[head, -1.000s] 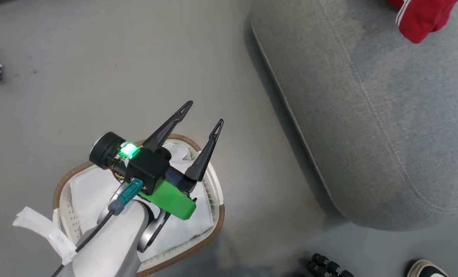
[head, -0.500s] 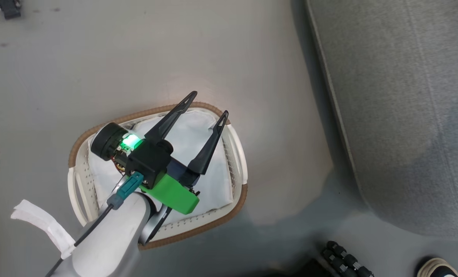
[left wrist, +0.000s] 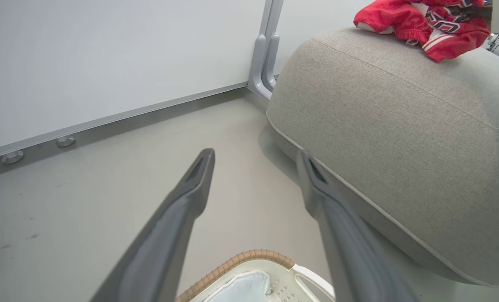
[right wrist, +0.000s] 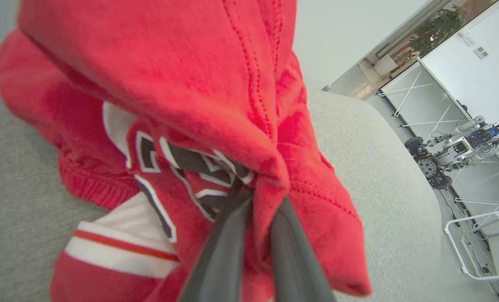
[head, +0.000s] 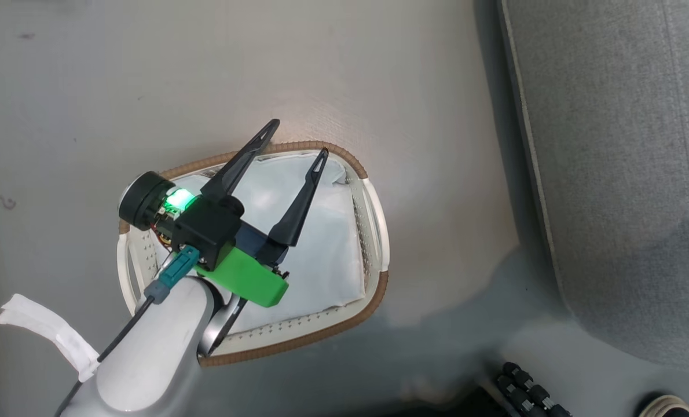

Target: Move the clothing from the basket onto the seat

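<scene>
Resting on floor (head: pixel 147 69), basket (head: pixel 378 223) under spread left claw (head: pixel 297 139); right claw (right wrist: pixel 261 201) pinches clothing (right wrist: pixel 170 84) on seat (right wrist: pixel 379 167).

Black lettering on clothing (right wrist: pixel 182 84) crumpled, illegible.

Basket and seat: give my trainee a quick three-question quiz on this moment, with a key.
1. What is pinched between the fingers of the right gripper at the seat?
2. The left gripper, over the basket, is: A) open and empty; B) shut on a sock; C) shut on the basket's rim.
3. True or false: the basket holds something red.
Key: 1. The red clothing. 2. A. 3. False: what lies in it is a white lining.
</scene>
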### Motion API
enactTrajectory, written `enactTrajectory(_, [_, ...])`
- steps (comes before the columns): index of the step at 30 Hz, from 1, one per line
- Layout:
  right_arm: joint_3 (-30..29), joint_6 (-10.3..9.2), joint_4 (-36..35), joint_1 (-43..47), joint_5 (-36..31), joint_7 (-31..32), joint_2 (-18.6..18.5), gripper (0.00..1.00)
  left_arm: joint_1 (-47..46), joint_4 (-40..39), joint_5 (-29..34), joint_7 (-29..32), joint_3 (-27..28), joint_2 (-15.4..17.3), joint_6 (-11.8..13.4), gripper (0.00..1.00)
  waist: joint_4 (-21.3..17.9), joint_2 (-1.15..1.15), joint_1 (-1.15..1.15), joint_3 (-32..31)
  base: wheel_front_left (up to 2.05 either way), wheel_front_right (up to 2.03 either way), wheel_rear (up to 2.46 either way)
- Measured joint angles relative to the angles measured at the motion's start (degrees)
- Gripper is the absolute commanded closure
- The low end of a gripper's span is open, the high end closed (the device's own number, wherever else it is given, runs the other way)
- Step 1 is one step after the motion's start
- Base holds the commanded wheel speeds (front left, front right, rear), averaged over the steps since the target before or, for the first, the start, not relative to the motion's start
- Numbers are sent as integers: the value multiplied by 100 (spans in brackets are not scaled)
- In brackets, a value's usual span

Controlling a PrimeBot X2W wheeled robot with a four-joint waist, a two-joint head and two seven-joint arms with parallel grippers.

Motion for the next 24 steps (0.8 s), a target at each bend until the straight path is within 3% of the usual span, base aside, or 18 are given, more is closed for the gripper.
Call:
enactTrajectory(6, [149, 0, 821, -131, 121, -732, -298, 0, 105, 88, -41, 0, 66, -105, 0, 0, -102, 0, 0, -330, 0, 0, 0])
enactTrajectory(10, [532, 0, 1101, -176, 100, -1098, -296, 0, 273, 163, -75, 0, 216, -216, 0, 0, -182, 0, 0, -631, 0, 0, 0])
enactTrajectory(18, [1092, 0, 975, 186, 187, -1287, 204, 0, 603, 319, -127, 0, 550, -374, 0, 0, -338, 0, -1, -1291, 0, 0, 0])
enactTrajectory(24, [1407, 0, 399, 664, 570, -1310, 892, 0, 851, 396, 26, 1, 910, -511, 0, 0, -363, 0, -1, -1753, 0, 0, 0])
